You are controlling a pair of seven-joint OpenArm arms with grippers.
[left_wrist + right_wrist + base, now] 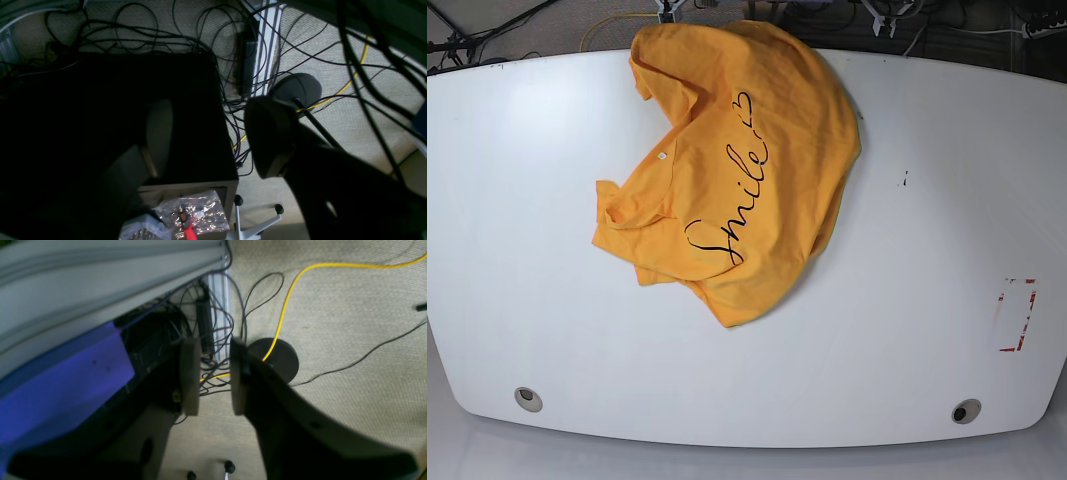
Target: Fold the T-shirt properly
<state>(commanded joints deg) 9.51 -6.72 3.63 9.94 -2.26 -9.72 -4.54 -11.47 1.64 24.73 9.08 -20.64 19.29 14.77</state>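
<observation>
the t-shirt [737, 170] is lying crumpled, print up, on the white surface [907, 330], toward its far edge. the right pincer [213, 378] is being held apart over floor cables [217, 323]; the left pincer [213, 136] likewise apart, empty.

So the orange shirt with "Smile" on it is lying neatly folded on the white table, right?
Not quite. The shirt does lie on the white table with "Smile" showing, but the base view shows it crumpled and spread out, not neatly folded.
</observation>
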